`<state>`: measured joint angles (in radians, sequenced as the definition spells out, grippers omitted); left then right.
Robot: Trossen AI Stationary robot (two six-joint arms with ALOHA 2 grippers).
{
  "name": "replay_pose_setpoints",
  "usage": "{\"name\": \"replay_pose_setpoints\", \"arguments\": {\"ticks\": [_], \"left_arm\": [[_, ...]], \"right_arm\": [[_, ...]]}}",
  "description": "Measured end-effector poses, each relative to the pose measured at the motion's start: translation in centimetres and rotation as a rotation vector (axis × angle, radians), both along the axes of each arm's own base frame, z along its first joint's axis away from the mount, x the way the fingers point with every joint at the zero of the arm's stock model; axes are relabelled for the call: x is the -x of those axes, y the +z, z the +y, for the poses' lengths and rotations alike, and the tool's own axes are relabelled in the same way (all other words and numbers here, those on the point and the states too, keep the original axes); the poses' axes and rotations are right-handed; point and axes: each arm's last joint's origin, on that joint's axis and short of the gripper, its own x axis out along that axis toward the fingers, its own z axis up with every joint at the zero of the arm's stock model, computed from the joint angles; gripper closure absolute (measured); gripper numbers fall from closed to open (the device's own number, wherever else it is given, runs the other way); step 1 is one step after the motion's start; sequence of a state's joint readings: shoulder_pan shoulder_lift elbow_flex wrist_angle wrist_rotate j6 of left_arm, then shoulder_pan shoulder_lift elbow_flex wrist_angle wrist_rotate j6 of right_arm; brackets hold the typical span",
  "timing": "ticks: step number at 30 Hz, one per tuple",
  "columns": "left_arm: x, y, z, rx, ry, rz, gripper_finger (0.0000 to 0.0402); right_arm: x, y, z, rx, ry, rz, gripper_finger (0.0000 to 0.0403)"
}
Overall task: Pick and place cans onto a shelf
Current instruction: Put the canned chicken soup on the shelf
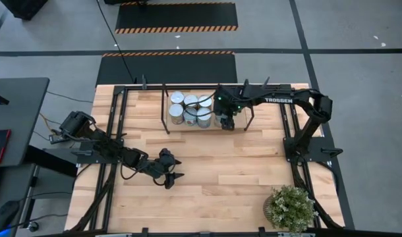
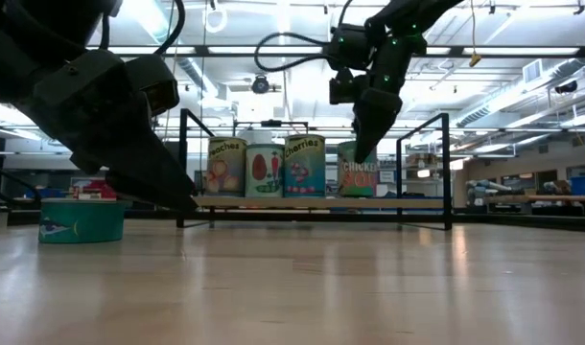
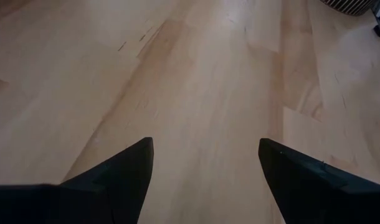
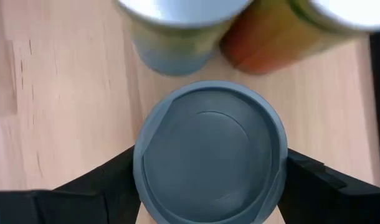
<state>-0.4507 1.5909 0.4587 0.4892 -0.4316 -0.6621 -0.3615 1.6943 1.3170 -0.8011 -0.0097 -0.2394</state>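
right gripper (image 4: pixel 210 186) is over the shelf (image 1: pixel 188 128), fingers clamped on the sides of a grey-topped can (image 4: pixel 210 158) beside the other cans (image 1: pixel 188 108) grouped there; left gripper (image 3: pixel 205 174) hangs low over bare table (image 1: pixel 240 164), fingers spread, grasping nothing; 1 teal tin (image 2: pixel 80 219) sits apart on the table.

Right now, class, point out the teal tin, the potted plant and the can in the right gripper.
Teal tin (image 2: pixel 81 220): low view, middle of its side.
Potted plant (image 1: pixel 291 208): high view, centre of its foliage.
Can in the right gripper (image 4: pixel 210 151): right wrist view, centre of its grey top.
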Motion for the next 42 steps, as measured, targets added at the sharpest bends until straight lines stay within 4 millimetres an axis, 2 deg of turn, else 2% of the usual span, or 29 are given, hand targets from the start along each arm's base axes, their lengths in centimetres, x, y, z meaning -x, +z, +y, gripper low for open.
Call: {"name": "replay_pose_setpoints", "arguments": {"ticks": [10, 18, 23, 30, 42], "left_arm": [[0.0, 0.0, 0.0, 0.016, 0.01, -0.002, 0.0106], [0.0, 0.0, -0.1, 0.027, 0.01, -0.002, 0.0106], [0.0, 0.0, -0.1, 0.03, 0.007, -0.001, 0.0106], [0.0, 0.0, -0.1, 0.036, -0.001, 0.003, 0.0106], [-0.1, 0.2, -0.1, 0.011, -0.02, -0.024, 0.0106]], "right_arm": [[-0.9, 0.0, 1.0, 0.03, 0.03, -0.037, 0.0103], [-1.2, 0.0, 1.7, 0.035, 0.048, -0.036, 0.0075], [-1.2, 0.0, 2.0, 0.094, 0.033, -0.016, 0.0058], [-1.2, -0.1, 2.3, 0.095, 0.025, -0.001, 0.0053], [-1.4, 2.4, 3.1, 0.157, -0.018, 0.039, 0.0053]]}}
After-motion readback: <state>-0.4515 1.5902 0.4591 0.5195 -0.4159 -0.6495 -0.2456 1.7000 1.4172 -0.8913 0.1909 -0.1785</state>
